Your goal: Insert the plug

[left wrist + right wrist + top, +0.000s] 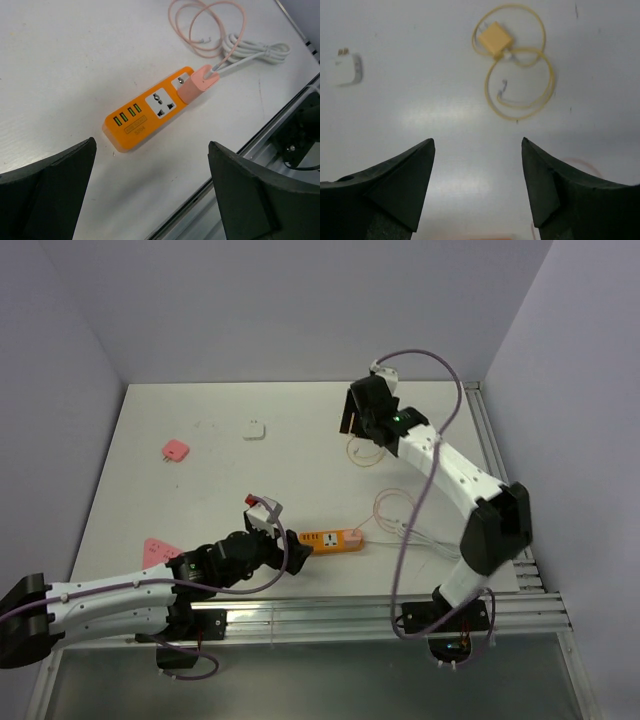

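Observation:
An orange power strip [328, 539] lies near the table's front edge and also shows in the left wrist view [147, 116]. A pink plug [198, 82] sits in the socket at its right end [353, 536], with a pink cable [207, 25] looping away. My left gripper [296, 543] is open and empty, just left of the strip's USB end; in its own view [152, 150] the strip lies beyond the fingertips. My right gripper [353, 420] is open and empty, high over the far table, above a yellow plug [495, 38] with a coiled yellow cable.
A white plug [253, 430] and a pink plug [175, 449] lie at the back left; the white one also shows in the right wrist view [345, 70]. A pink flat piece [157, 550] lies front left. A white cable [255, 52] is coiled right of the strip. An aluminium rail [400, 605] runs along the front edge.

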You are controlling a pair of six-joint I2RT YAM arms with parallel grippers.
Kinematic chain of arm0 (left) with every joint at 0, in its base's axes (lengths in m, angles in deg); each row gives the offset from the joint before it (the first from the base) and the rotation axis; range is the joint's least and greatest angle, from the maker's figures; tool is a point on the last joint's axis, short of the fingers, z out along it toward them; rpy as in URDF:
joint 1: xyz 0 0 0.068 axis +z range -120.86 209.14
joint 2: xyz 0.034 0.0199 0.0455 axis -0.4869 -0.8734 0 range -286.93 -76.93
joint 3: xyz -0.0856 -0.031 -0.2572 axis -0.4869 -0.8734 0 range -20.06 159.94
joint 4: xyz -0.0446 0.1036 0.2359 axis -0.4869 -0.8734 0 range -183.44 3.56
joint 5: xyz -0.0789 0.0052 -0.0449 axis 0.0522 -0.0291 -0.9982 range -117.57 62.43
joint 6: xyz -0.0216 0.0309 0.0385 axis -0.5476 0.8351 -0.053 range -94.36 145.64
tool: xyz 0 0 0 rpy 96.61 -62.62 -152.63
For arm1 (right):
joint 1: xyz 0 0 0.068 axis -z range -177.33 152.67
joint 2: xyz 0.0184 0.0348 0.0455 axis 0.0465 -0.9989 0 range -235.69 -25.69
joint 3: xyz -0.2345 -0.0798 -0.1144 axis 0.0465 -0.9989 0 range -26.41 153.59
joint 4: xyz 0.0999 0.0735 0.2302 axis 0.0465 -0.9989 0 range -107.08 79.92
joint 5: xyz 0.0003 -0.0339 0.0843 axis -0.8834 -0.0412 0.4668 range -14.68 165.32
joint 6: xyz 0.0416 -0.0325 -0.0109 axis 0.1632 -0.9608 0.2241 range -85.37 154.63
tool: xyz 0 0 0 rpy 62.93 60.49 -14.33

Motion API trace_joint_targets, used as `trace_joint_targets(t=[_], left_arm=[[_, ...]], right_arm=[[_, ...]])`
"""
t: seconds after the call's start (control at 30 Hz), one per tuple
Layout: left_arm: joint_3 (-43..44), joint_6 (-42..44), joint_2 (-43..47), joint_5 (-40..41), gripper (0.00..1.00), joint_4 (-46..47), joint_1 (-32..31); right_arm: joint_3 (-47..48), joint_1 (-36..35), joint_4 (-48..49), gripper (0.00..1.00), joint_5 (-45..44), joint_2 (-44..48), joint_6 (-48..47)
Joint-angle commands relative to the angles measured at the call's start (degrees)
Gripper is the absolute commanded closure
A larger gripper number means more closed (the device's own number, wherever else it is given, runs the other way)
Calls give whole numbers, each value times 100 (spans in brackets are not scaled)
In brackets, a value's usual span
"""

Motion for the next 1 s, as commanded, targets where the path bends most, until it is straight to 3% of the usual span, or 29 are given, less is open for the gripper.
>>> trace_joint_targets(t=[0.0,0.07,0.1,0.2,0.37,0.47,0.53,0.73,0.97], left_arm=[[-40,-93,490,159,1,-322,3],[-22,-76,683,142,1,-375,3],[-14,-49,719,133,0,-376,3],[4,-49,789,72,1,-385,3],[-40,-75,825,10,1,-306,3],[-66,-40,798,-16,1,-191,3],[-49,12,755,-60,0,-130,3],[22,100,552,-87,1,-94,3],[-22,74,622,-78,1,-77,3]], right_arm=[[1270,323,135,25,156,-1151,-834],[2181,481,-32,37,233,-2010,-1158],[2422,542,-76,53,321,-2259,-1309],[3143,718,-32,62,427,-2998,-1801],[4496,1140,-620,50,1008,-4150,-2285],[4604,1228,-622,42,1113,-4397,-2592],[4613,1263,-630,31,1244,-4529,-2733],[4867,1290,-902,30,1666,-5004,-2980],[4937,1281,-1051,35,2186,-5276,-2866]])
